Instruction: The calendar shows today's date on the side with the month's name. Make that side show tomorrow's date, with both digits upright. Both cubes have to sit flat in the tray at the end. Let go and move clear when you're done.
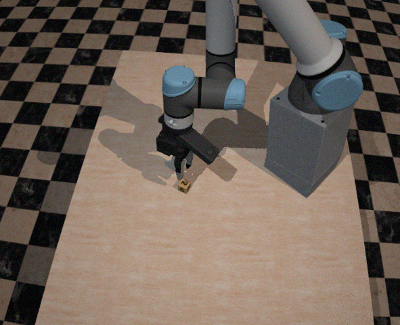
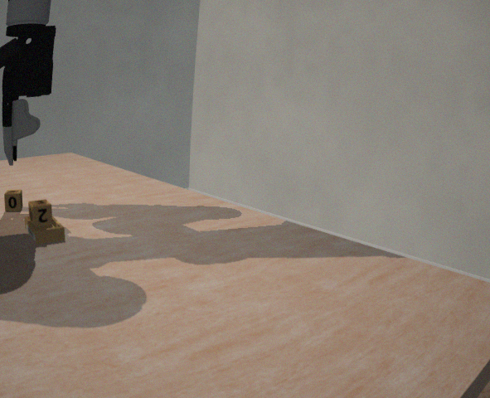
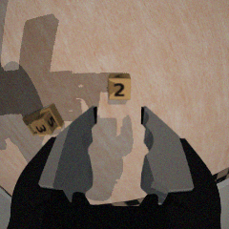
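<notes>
A loose yellow-brown cube (image 1: 184,185) (image 2: 13,201) (image 3: 119,89) sits flat on the table. Its top shows a 2, upright in the wrist view; a side shows a 0 in the exterior view. The second cube (image 2: 40,211) (image 3: 42,121) sits in one end of the small tray (image 2: 50,235). It shows a 2 that looks upside down in the exterior view, and a 3 and a 5 in the wrist view. My gripper (image 1: 184,170) (image 2: 12,161) (image 3: 118,108) is partly open and empty, its fingers pointing down, above table level near the loose cube. The top view hides the tray behind the gripper.
The tray stands close to the loose cube, at the left in the wrist view. The arm's grey base block (image 1: 294,139) stands on the table (image 1: 206,252) at the right in the top view. Arm shadows lie over the tray area.
</notes>
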Available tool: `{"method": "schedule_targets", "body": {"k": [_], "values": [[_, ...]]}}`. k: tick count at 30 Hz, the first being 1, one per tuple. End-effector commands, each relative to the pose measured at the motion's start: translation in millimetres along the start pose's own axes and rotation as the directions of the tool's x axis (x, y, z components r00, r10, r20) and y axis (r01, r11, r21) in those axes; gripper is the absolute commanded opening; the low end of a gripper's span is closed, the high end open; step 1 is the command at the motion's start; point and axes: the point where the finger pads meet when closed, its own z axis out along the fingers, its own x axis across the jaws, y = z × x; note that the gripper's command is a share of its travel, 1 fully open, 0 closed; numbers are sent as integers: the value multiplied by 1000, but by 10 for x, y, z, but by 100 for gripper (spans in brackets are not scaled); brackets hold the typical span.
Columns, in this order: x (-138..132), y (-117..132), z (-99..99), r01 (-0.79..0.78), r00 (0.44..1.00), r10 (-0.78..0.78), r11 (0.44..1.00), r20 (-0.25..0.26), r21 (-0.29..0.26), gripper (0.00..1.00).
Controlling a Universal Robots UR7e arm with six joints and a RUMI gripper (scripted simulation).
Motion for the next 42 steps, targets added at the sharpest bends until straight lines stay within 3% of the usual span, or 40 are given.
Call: {"method": "schedule_targets", "body": {"k": [1,21,42], "values": [[1,4,78,0,1000,0,1000,-1,-1,28],[-3,5,335,0,1000,0,1000,-1,-1,28],[-4,6,390,0,1000,0,1000,-1,-1,28]]}}
